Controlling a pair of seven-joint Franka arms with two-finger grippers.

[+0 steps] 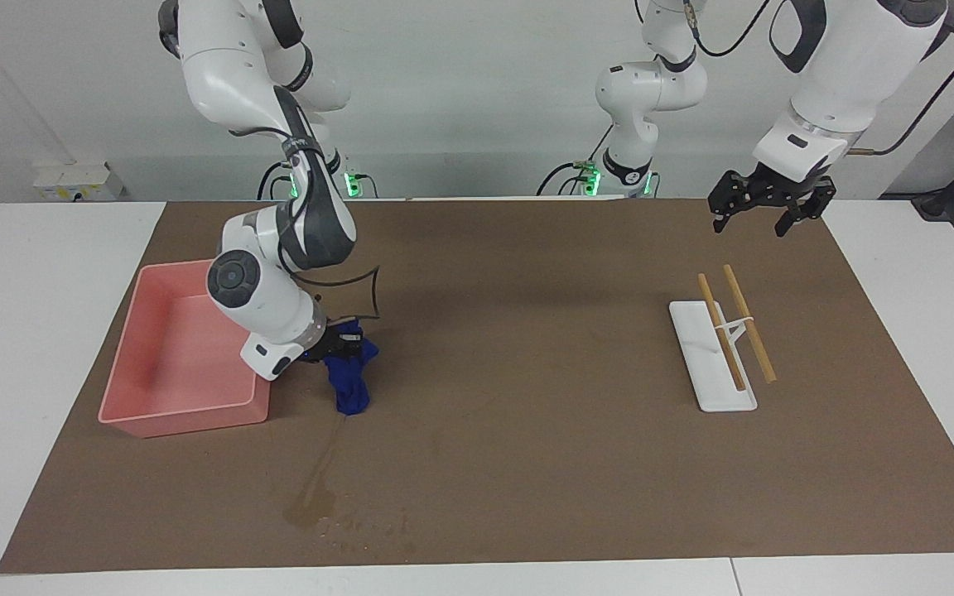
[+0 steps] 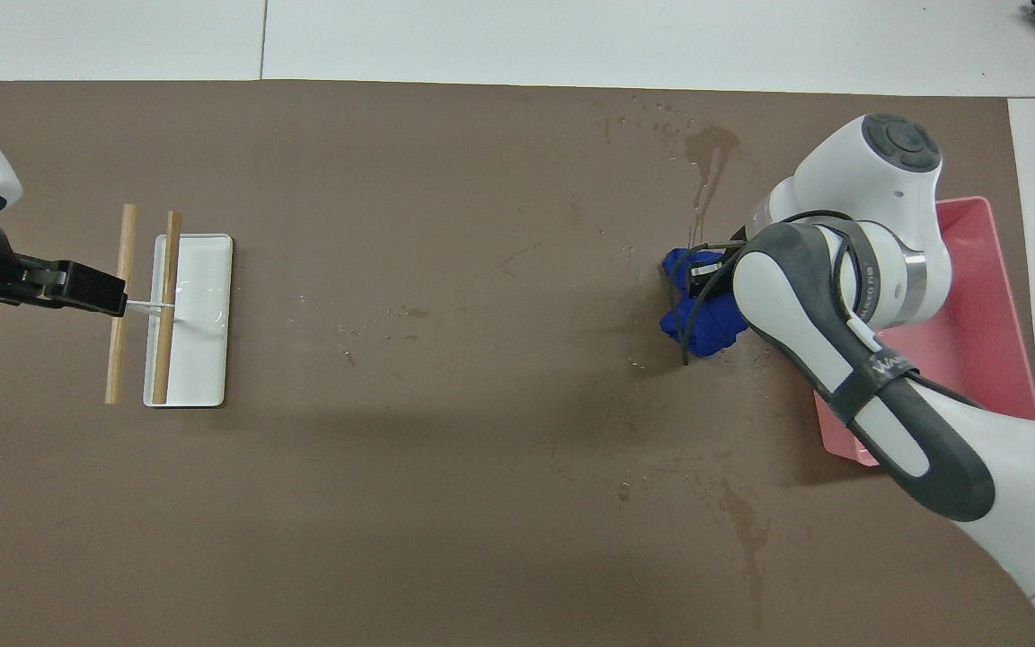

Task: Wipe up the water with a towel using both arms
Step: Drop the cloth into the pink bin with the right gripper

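Brown mat covers most of a white desk, white wall at the robots' end. Right gripper is low over the mat just beside the pink bin, fingers clamped on the navy towel, which hangs down with its lower end at or just above the mat; contact unclear. Water shows as a dark wet stain with a thin streak leading from it toward the towel and droplets beside it, near the mat edge farthest from the robots, toward the right arm's end, apart from the towel. Left gripper hangs in the air over the mat near its side edge at the left arm's end, fingers spread wide, holding nothing; this arm waits. White rack with two wooden sticks sits toward the left arm's end. Middle of the mat is bare, wide open room between bin and rack; faint dry marks scattered on it.
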